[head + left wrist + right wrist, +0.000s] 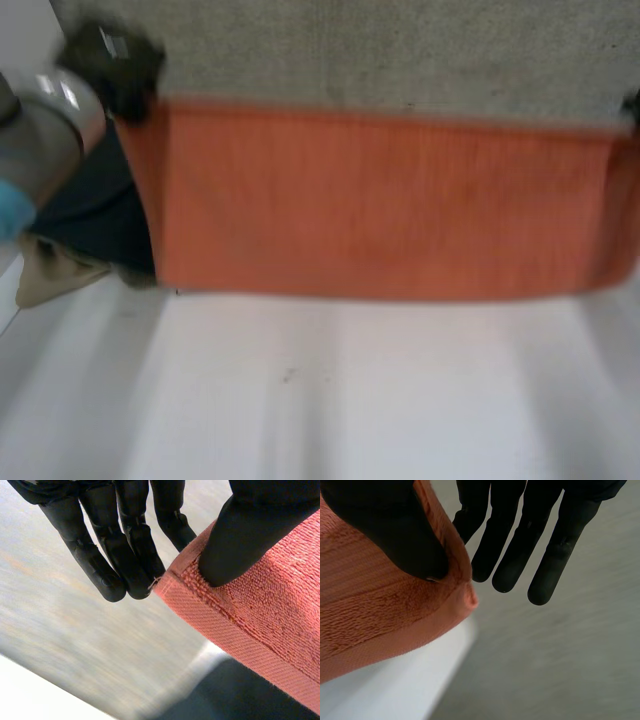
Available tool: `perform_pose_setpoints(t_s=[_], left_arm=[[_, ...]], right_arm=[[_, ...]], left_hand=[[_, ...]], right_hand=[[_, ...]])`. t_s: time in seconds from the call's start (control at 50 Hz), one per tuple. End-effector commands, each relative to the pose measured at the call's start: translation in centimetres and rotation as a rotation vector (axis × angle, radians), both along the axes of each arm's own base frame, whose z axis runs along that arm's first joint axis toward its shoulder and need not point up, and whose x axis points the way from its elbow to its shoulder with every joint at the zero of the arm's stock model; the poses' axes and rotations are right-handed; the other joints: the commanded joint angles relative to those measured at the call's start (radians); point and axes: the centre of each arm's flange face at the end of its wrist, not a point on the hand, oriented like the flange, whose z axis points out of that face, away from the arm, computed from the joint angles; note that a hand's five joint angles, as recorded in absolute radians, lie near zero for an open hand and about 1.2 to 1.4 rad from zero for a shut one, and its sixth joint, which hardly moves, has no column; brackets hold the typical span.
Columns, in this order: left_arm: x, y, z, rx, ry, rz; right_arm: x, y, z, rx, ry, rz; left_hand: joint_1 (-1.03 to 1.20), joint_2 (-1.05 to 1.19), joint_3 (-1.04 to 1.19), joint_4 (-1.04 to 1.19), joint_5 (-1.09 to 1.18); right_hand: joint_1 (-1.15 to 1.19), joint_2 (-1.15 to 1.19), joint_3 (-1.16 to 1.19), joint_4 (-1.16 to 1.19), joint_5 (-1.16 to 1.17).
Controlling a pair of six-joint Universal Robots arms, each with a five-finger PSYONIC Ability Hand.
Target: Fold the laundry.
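Towel (380,210), orange.
Head view: held up, stretched wide between both hands above white table (350,400); left hand (115,65) at left top corner; dark cloth (100,220) and beige cloth (50,275) heaped at left.
Left wrist view: thumb pins corner against straight fingers (125,565).
Right wrist view: right hand (395,530) likewise, thumb clamping right corner.
Step, judged: spreading before first fold.
Next: lay flat, both pinches kept.

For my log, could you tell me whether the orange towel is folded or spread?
Spread: the towel hangs stretched, left hand and right hand pinching its corners.
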Motion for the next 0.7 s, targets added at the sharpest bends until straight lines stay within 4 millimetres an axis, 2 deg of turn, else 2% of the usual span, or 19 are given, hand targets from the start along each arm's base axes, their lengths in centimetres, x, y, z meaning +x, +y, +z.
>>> perform_pose_setpoints(t_s=[0.02, 0.06, 0.12, 0.18, 0.26, 0.28, 0.34, 0.36, 0.42, 0.44, 0.48, 0.5, 0.52, 0.58, 0.6, 0.66, 0.68, 0.7], left_arm=[[0.5, 0.1, 10.5, -0.401, 0.374, -0.024], [0.3, 0.4, 11.1, -0.41, 0.408, -0.054], [0.0, 0.4, 10.4, -0.37, 0.398, -0.058], [-0.3, -0.2, 8.6, -0.3, 0.377, -0.048], [-0.3, -1.3, 5.1, -0.191, 0.346, -0.026], [-0.3, -1.5, 3.7, -0.153, 0.332, -0.02], [-0.6, -1.6, 1.4, -0.092, 0.311, -0.023], [-0.8, -1.6, 0.0, -0.056, 0.297, -0.03], [-1.1, -1.5, -2.6, 0.005, 0.273, -0.044], [-1.3, -1.3, -4.4, 0.044, 0.254, -0.053], [-1.2, -1.1, -6.1, 0.087, 0.234, -0.053], [-1.3, -0.9, -7.1, 0.113, 0.222, -0.056], [-1.2, -0.3, -8.8, 0.163, 0.197, -0.054], [-1.2, 0.9, -11.3, 0.241, 0.147, -0.053], [-1.1, 1.9, -12.9, 0.292, 0.099, -0.051], [-0.9, 3.8, -15.0, 0.363, 0.015, -0.05], [-0.6, 5.3, -16.1, 0.415, -0.047, -0.046], [-0.5, 6.1, -16.5, 0.436, -0.079, -0.047]], right_arm=[[-0.7, -1.5, 9.5, -0.502, -0.331, 0.078], [-0.8, -1.2, 9.8, -0.513, -0.372, 0.096], [-0.6, -1.2, 9.3, -0.487, -0.372, 0.102], [0.2, -1.0, 8.3, -0.44, -0.37, 0.119], [0.7, -1.3, 6.2, -0.373, -0.351, 0.119], [0.7, -1.5, 5.3, -0.346, -0.34, 0.112], [0.9, -1.6, 3.5, -0.29, -0.328, 0.102], [0.9, -1.6, 2.1, -0.241, -0.321, 0.094], [1.1, -1.4, -0.5, -0.149, -0.304, 0.085], [1.1, -1.3, -2.4, -0.084, -0.29, 0.08], [1.0, -0.9, -4.3, -0.008, -0.278, 0.069], [0.9, -0.7, -5.3, 0.03, -0.272, 0.065], [0.6, -0.1, -7.1, 0.106, -0.263, 0.054], [0.0, 0.9, -9.2, 0.207, -0.244, 0.037], [-0.4, 1.6, -10.3, 0.266, -0.229, 0.027], [-1.3, 2.7, -11.4, 0.347, -0.199, -0.001], [-1.9, 3.6, -11.8, 0.409, -0.172, -0.018], [-2.2, 4.2, -11.9, 0.44, -0.156, -0.029]], left_hand=[[0.255, 0.197, 0.205, 0.198, 0.216], [0.255, 0.197, 0.205, 0.198, 0.216], [0.255, 0.197, 0.205, 0.198, 0.216], [0.255, 0.197, 0.205, 0.198, 0.216], [0.255, 0.197, 0.205, 0.198, 0.216], [0.255, 0.197, 0.205, 0.198, 0.216], [0.255, 0.197, 0.205, 0.198, 0.216], [0.255, 0.197, 0.205, 0.198, 0.216], [0.255, 0.197, 0.205, 0.198, 0.216], [0.255, 0.197, 0.205, 0.198, 0.216], [0.255, 0.197, 0.205, 0.198, 0.216], [0.255, 0.197, 0.205, 0.198, 0.216], [0.255, 0.197, 0.205, 0.198, 0.216], [0.255, 0.197, 0.205, 0.198, 0.216], [0.255, 0.197, 0.205, 0.198, 0.216], [0.255, 0.197, 0.205, 0.198, 0.216], [0.255, 0.197, 0.205, 0.198, 0.216], [0.255, 0.197, 0.205, 0.198, 0.216]], right_hand=[[0.261, 0.217, 0.208, 0.2, 0.227], [0.261, 0.217, 0.208, 0.2, 0.227], [0.261, 0.217, 0.208, 0.2, 0.227], [0.261, 0.217, 0.208, 0.2, 0.227], [0.261, 0.217, 0.208, 0.2, 0.227], [0.261, 0.217, 0.208, 0.2, 0.227], [0.261, 0.217, 0.208, 0.2, 0.227], [0.261, 0.217, 0.208, 0.2, 0.227], [0.261, 0.217, 0.208, 0.2, 0.227], [0.261, 0.217, 0.208, 0.2, 0.227], [0.261, 0.217, 0.208, 0.2, 0.227], [0.261, 0.217, 0.208, 0.2, 0.227], [0.261, 0.217, 0.208, 0.2, 0.227], [0.261, 0.217, 0.208, 0.2, 0.227], [0.261, 0.217, 0.208, 0.2, 0.227], [0.261, 0.217, 0.208, 0.2, 0.227], [0.261, 0.217, 0.208, 0.2, 0.227], [0.261, 0.217, 0.208, 0.2, 0.227]])
